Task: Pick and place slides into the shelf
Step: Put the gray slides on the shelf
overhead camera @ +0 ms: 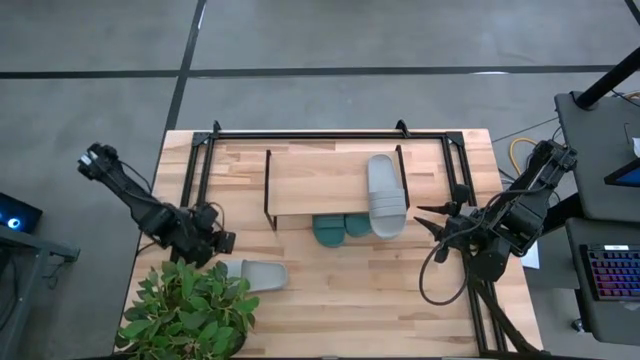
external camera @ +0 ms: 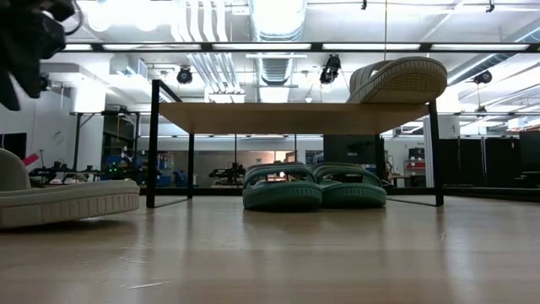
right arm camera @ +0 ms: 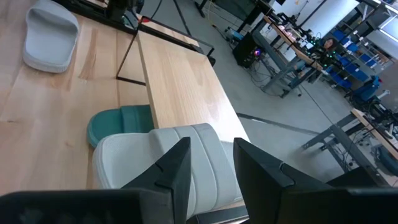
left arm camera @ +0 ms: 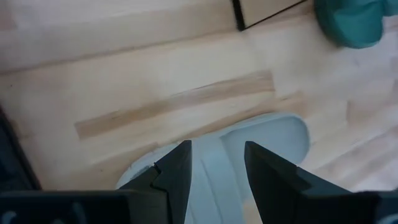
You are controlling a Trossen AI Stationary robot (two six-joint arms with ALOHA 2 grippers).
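The shelf [overhead camera: 320, 180] stands mid-table on black wire legs. One pale grey slide [overhead camera: 385, 195] lies on its top board at the right, its near end overhanging the edge [external camera: 401, 80]. Two teal slides [overhead camera: 340, 228] rest side by side on the table under the board [external camera: 312, 187]. Another grey slide [overhead camera: 255, 273] lies flat on the table at the near left. My left gripper [left arm camera: 217, 163] hangs open above this slide's left end, clear of it. My right gripper [right arm camera: 211, 155] stands open to the right of the shelf, pointing at the grey slide on top [right arm camera: 161, 162].
A potted plant [overhead camera: 185, 310] fills the table's near left corner, right beside the grey slide on the table. Black frame rails [overhead camera: 330, 135] run along the far edge and both sides. Bare wood lies between the shelf and the near edge.
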